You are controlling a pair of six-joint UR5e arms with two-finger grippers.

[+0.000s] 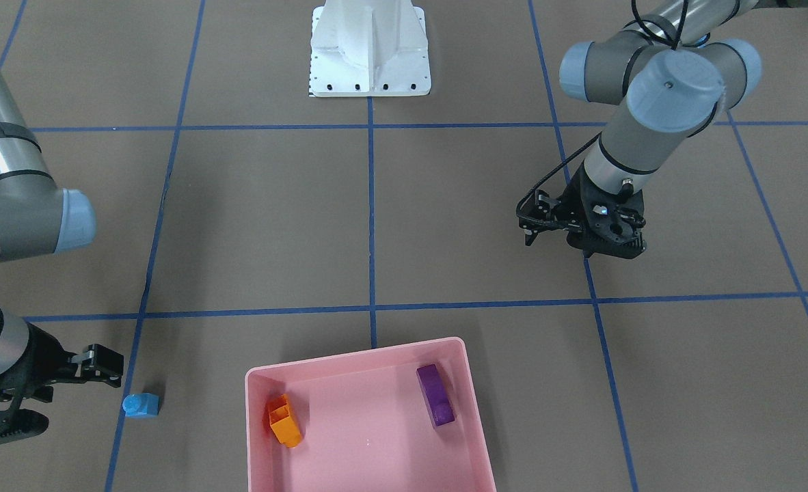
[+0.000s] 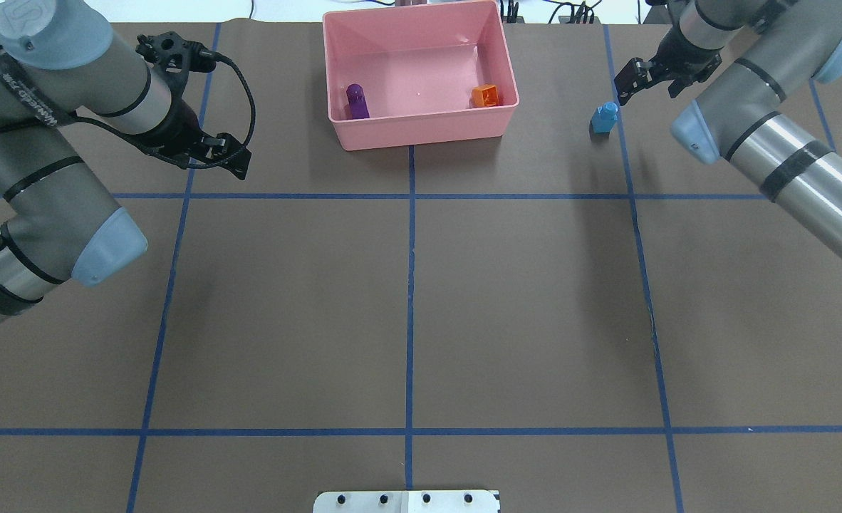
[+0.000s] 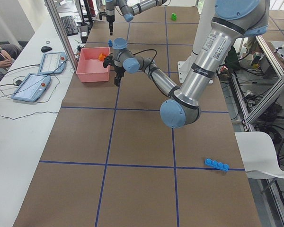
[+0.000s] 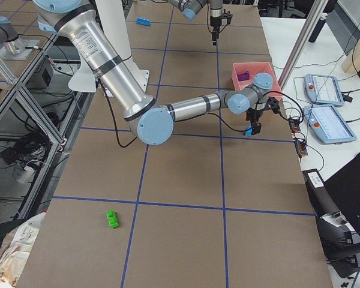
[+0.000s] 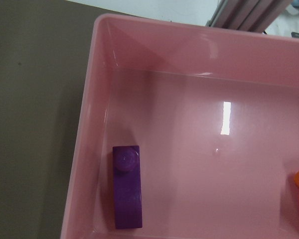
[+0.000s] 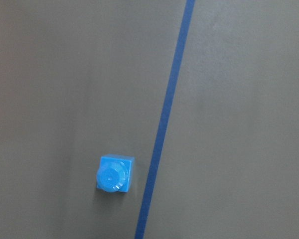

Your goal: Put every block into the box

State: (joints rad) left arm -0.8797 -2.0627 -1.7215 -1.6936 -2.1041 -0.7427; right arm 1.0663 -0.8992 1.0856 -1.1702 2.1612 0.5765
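The pink box (image 2: 421, 132) stands at the table's far edge and holds the purple brick (image 2: 356, 100) and the orange brick (image 2: 486, 95). The small blue single-stud brick (image 2: 605, 116) stands on the table to the right of the box, beside a blue tape line (image 6: 162, 124). My right gripper (image 2: 647, 88) is open and hovers just beyond and right of it. My left gripper (image 2: 225, 152) is open and empty, left of the box. The long blue brick (image 3: 217, 164) and the green brick (image 4: 112, 219) lie far off at opposite table ends.
The white robot base (image 1: 370, 55) stands at the table's near middle. A side bench with tablets (image 3: 40, 75) and a seated person (image 3: 0, 52) lies beyond the box. Blue tape lines grid the brown table (image 2: 535, 313).
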